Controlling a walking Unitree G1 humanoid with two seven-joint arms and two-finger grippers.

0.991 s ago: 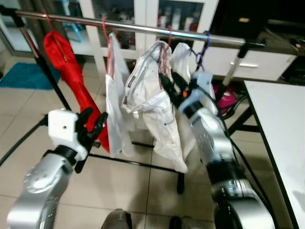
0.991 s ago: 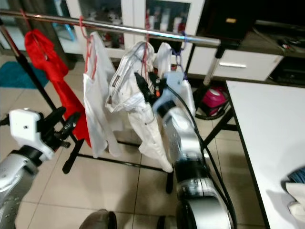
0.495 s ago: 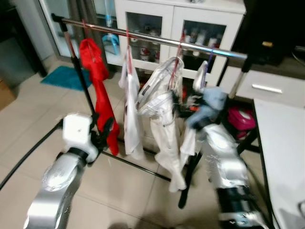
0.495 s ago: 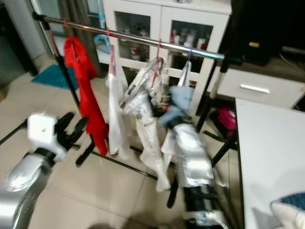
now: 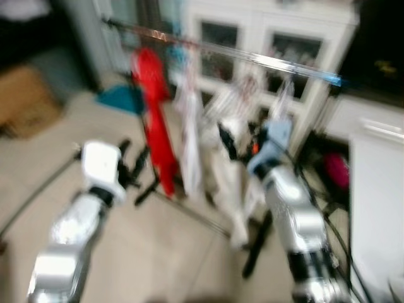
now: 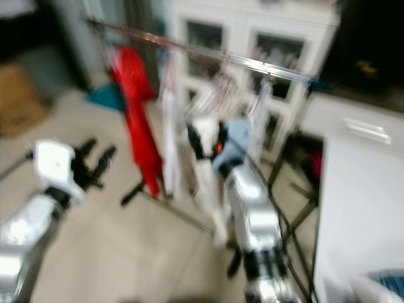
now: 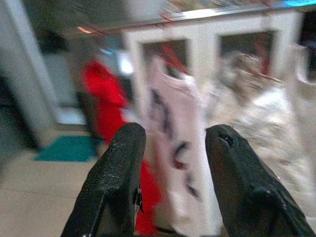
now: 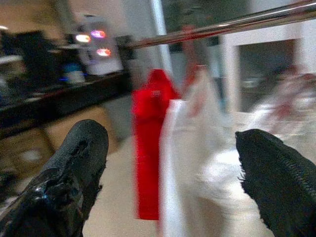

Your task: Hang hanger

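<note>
The head views are blurred. A metal clothes rail (image 5: 252,57) carries a red garment (image 5: 154,113) and white garments (image 5: 233,145) on hangers whose hooks are faint in the blur. My left gripper (image 5: 129,167) is open and holds nothing, low and short of the red garment. In the left wrist view its fingers (image 7: 118,177) frame the red garment (image 7: 103,94) and a white one (image 7: 173,128). My right gripper (image 5: 227,139) is open and holds nothing, up against the white garments. The right wrist view looks along the rail (image 8: 222,27) past the red garment (image 8: 153,138).
A white glass-door cabinet (image 5: 278,38) stands behind the rail. A white table (image 5: 379,189) lies on the right. A cardboard box (image 5: 25,101) and a teal mat (image 5: 120,98) sit on the tiled floor at left. The rack's black base bar (image 5: 189,211) crosses the floor.
The whole picture has shifted and blurred, so the camera has moved: the rack now looks farther off and more of the room at left shows. Both grippers stay open and hold nothing.
</note>
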